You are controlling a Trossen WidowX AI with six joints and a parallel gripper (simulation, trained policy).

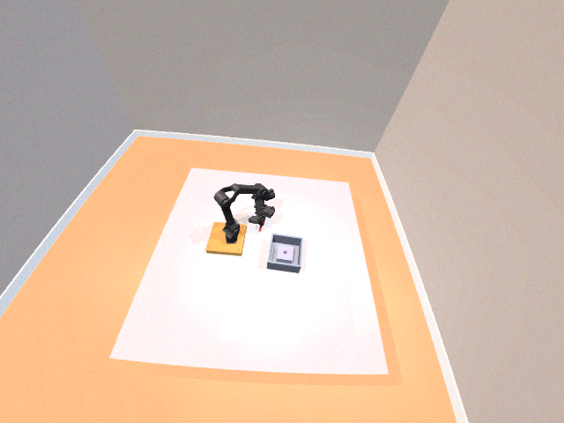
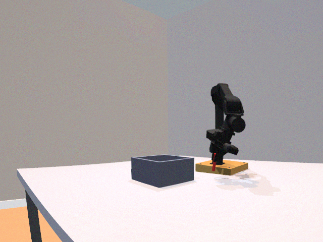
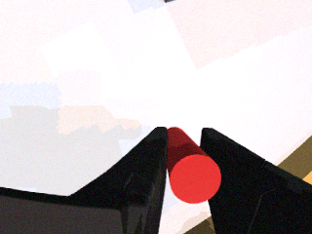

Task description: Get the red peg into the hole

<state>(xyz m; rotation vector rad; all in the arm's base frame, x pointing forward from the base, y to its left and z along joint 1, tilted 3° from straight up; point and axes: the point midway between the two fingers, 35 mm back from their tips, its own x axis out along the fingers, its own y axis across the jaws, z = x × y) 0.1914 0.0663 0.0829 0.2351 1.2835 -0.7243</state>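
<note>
Pincer fingers (image 1: 261,221) (image 2: 214,153) are clamped on the red peg (image 1: 260,226) (image 2: 214,162) (image 3: 195,177), held tilted outside the open box (image 1: 285,266) (image 2: 146,170). By the box, the white counter (image 1: 255,309) (image 2: 169,210) is marked with pale shadows; beyond it, orange floor (image 1: 63,364) (image 2: 12,224) is bordered by grey walls (image 1: 255,72) (image 2: 86,83).

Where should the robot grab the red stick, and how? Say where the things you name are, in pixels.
Around its upper part, fingers coming down from above, one on each side. The red peg (image 1: 260,228) (image 2: 214,162) (image 3: 195,178) is slim, round and nearly upright, leaning slightly, so its sides suit two fingers and its lower end stays free for the hole. The gripper (image 2: 216,154) (image 3: 183,137) has it that way.
</note>
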